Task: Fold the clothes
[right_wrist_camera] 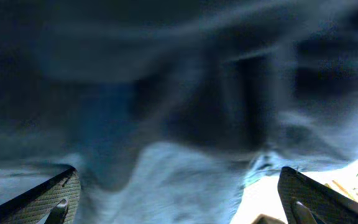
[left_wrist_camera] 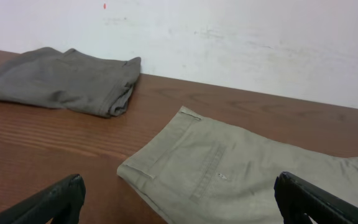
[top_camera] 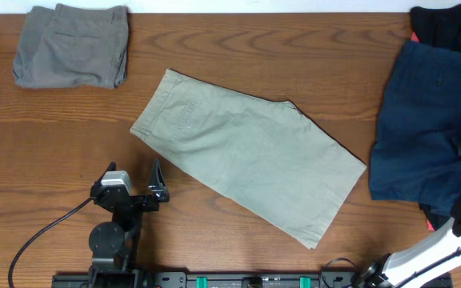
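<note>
Since spread flat for folding, aimed left gripper point(top_camera: 132, 178), jaws wide, at waistband of khaki shorts point(top_camera: 246, 164); hung right gripper point(right_wrist_camera: 179, 205), wide, over navy garment point(top_camera: 422, 120) to their right.

Evenly lit and sharp, except the dim, blurred right-wrist view.

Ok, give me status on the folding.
Left fingers open, empty, short of khaki shorts lying flat, diagonal, mid-table. Right fingers open, close over navy garment. Grey shorts folded, far-left corner. Nothing in the way.
</note>
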You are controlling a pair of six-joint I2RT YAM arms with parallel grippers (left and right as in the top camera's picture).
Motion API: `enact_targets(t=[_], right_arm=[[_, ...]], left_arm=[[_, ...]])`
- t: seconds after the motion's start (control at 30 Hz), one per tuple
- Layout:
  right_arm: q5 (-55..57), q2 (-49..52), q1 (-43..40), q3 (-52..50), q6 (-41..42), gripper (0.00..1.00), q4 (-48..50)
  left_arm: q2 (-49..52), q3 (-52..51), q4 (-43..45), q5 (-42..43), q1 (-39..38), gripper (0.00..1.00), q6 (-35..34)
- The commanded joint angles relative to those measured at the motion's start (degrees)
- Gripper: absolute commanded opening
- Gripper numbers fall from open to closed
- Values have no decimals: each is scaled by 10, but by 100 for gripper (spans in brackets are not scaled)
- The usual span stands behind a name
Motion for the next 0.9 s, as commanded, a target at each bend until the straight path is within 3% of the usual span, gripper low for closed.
enact_targets(t=[0.0, 0.2, 0.23, 0.27, 0.3, 0.33, 0.4, 0.57, 0.87], right_arm=[[22, -4, -21, -12, 9, 98, 6], [-25, -4, -46, -65, -28, 91, 66], [-42, -4, -48, -75, -39, 86, 78], [-52, -4, -48, -81, -45, 77, 87], [-56, -4, -48, -86, -49, 58, 94], [-55, -4, -48, -89, -49, 31, 98], [-55, -4, -48, -89, -49, 2, 103], [-42, -5, -51, -40, -49, 1, 73], [24, -5, -56, 242, -43, 1, -89]], left_arm=[[-3, -11, -19, -15, -2, 98, 6], [-3, -11, -19, -15, -2, 98, 6], [-3, -11, -19, -15, -2, 98, 6], [-3, -11, -19, -15, -2, 98, 5], [-3, -11, -19, -15, -2, 98, 5], [-3, -11, -19, -15, -2, 98, 6], [-3, -11, -19, -15, -2, 98, 6], [-3, -11, -19, -15, -2, 98, 5], [-3, -11, -19, -15, -2, 98, 5]])
